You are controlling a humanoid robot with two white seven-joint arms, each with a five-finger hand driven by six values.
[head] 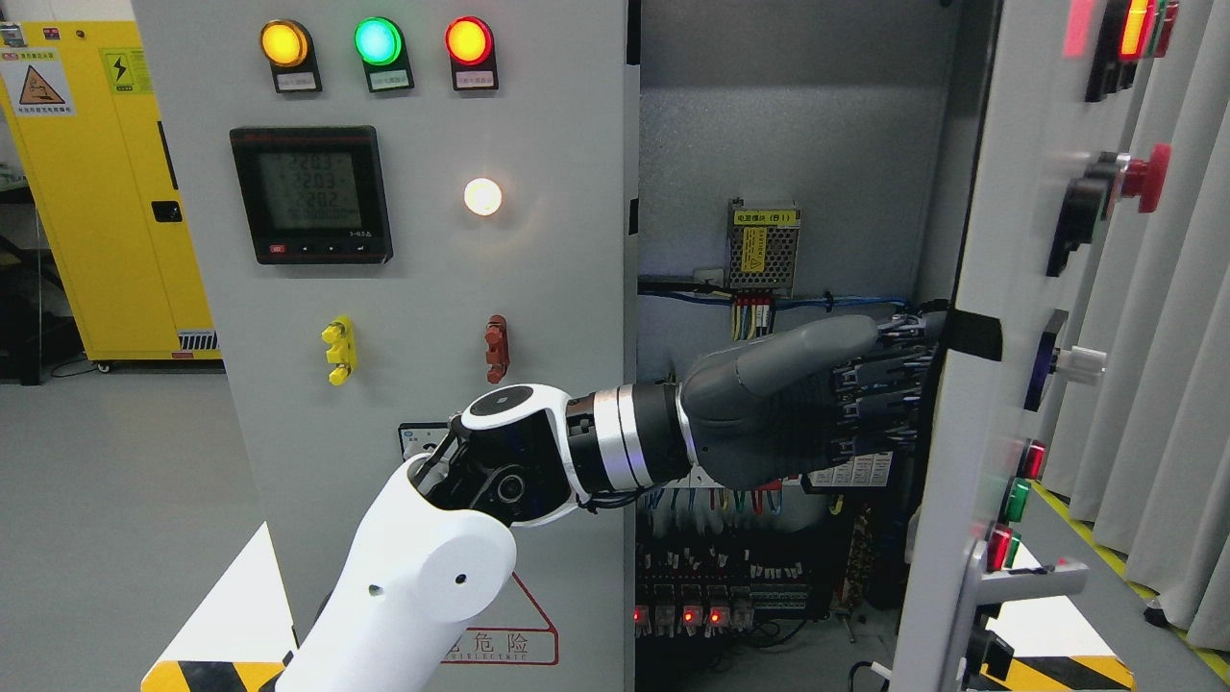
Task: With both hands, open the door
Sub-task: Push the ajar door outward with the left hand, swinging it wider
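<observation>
My left hand reaches across the open cabinet from the lower left, its grey palm facing the inner face of the right door. The fingers lie flat and together against that door's inside edge, with the thumb stretched along the top toward a black block on the edge. Their tips are hidden behind the door, so I cannot tell whether they hook around it or only press on it.

The right door stands swung well out, seen nearly edge-on, so its buttons and the handle at its lower part are foreshortened and blurred. The left door stays closed, carrying four lamps, a meter and two small switches. Between the two doors the opening is wide, showing the back wall, a power supply and wiring below, partly covered by my forearm.

Right of the open door, curtains hang close. A yellow cabinet stands at the far left, cut off by the frame.
</observation>
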